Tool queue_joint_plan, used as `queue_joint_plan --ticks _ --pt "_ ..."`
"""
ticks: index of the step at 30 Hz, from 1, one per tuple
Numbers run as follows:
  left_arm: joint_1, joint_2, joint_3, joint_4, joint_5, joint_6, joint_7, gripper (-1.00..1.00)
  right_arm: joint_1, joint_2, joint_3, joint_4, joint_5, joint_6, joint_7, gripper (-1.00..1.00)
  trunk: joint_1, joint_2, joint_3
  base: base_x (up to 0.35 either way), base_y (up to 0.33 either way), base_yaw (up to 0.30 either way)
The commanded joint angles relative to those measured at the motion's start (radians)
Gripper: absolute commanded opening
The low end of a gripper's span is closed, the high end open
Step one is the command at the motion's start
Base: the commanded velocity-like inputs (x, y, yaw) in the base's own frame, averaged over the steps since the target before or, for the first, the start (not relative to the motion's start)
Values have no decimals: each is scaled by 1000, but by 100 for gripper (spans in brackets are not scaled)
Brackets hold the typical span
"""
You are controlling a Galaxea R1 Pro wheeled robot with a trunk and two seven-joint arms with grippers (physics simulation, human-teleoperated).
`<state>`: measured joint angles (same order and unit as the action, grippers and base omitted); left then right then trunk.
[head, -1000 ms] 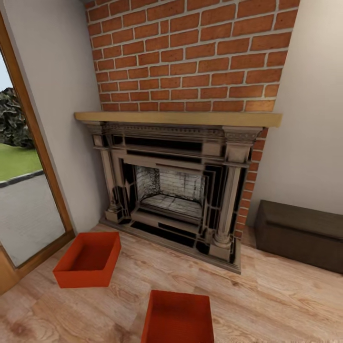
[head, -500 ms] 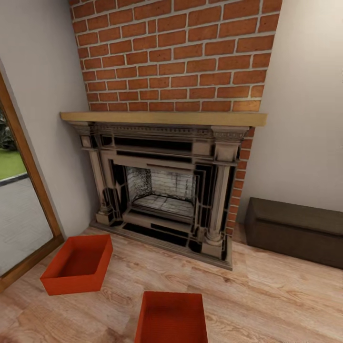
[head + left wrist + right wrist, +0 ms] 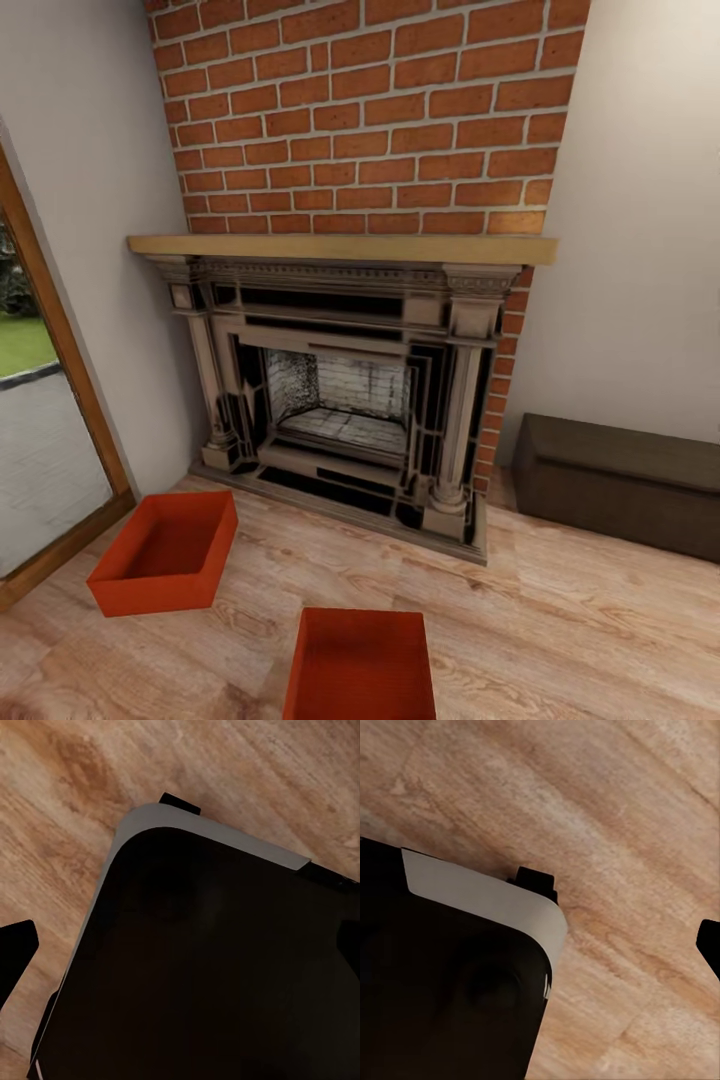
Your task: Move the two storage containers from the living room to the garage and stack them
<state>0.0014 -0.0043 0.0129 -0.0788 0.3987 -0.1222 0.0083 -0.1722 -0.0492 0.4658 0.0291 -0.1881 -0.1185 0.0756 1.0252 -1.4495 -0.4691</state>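
Both wrist cameras look down past the robot's own dark base, a black body with a pale grey rounded edge [image 3: 217,832] in the left wrist view and the same grey-edged corner [image 3: 502,907] in the right wrist view. A black fingertip [image 3: 15,945] of the left gripper shows at that picture's edge, and one of the right gripper's fingers [image 3: 711,941] likewise. How the jaws stand cannot be told.

Orange-red bins [image 3: 165,552], red brick chimney [image 3: 365,115], dark brown chest [image 3: 620,480].
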Motion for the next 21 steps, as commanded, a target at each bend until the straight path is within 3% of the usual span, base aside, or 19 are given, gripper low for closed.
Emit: queue_joint_plan --ticks 1,21 --pt "0 0 1 -1 3 -2 1 100 -1 1 7 3 -10 -5 6 100 0 0 -1 -30 0 0" --pt "0 0 0 -1 2 -2 -1 100 -1 4 7 3 -11 -6 7 100 0 0 -1 -3 0 -21"
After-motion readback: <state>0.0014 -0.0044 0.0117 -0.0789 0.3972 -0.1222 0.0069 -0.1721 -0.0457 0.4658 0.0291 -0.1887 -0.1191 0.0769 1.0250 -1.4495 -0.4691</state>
